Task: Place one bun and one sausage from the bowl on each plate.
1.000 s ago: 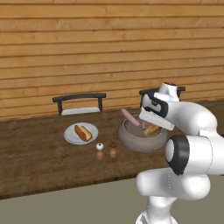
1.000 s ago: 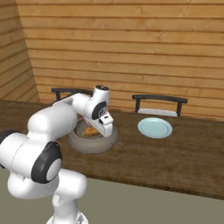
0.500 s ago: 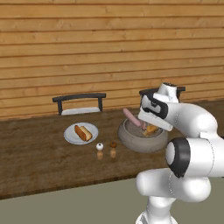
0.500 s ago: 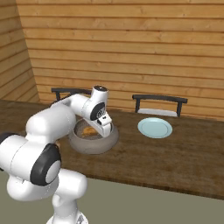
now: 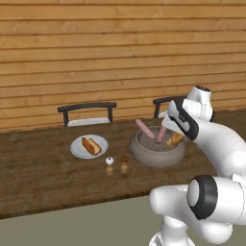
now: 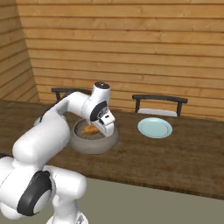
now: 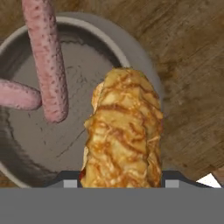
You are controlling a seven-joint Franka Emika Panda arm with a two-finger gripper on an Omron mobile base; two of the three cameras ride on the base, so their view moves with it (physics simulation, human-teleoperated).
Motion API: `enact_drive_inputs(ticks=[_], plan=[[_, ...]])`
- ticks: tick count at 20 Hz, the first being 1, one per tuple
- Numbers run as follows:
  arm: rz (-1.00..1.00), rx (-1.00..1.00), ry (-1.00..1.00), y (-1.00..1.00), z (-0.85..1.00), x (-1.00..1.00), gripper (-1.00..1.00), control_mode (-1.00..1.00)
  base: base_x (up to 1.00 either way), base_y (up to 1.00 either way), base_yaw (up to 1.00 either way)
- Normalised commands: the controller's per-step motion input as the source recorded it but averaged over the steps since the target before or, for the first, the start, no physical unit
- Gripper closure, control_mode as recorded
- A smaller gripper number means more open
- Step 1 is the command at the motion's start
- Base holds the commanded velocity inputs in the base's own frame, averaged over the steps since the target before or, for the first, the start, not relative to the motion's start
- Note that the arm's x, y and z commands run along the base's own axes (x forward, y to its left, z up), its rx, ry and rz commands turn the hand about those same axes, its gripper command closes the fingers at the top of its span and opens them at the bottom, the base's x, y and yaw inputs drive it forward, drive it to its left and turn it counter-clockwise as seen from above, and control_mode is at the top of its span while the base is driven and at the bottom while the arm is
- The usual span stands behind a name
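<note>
The speckled grey bowl sits on the wooden table, also seen as the bowl and the bowl. A golden bun is held up over its right side, and inside it two pink sausages stand against the rim. My gripper is raised above the bowl, a fingertip against each flank of the bun, shut on it. The gripper hangs over the bowl's right side. The pale grey-white plate carries only a bun. The blue-green plate is bare.
Two tiny shakers, a white one and a brown one, stand between the grey-white plate and the bowl. Two dark chairs are tucked in at the table's far side, before a wood-plank wall.
The jaws have narrowed from wide open onto the bun's sides. The hand has risen and moved right. The bun has moved with it; the sausages and plates have not moved.
</note>
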Motion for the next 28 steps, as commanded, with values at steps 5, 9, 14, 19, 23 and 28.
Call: enact_drive_inputs(ticks=[5,9,14,19,23,28], plan=[[0.00,-0.01,-0.03,-0.51,0.65,-0.04,1.00,-1.00,0.00,0.00,0.00],[-0.08,-0.05,-0.07,-0.59,0.09,0.00,1.00,-1.00,0.00,0.00,0.00],[-0.08,-0.03,-0.04,-0.68,0.00,0.06,1.00,-1.00,0.00,0.00,0.00],[-0.08,-0.03,-0.02,-0.66,-0.07,0.15,1.00,-1.00,0.00,0.00,0.00],[-0.04,-0.07,0.00,-0.53,-0.09,0.28,1.00,-1.00,0.00,0.00,0.00],[-0.01,-0.12,-0.06,-0.30,-0.02,0.15,1.00,-1.00,0.00,0.00,0.00]])
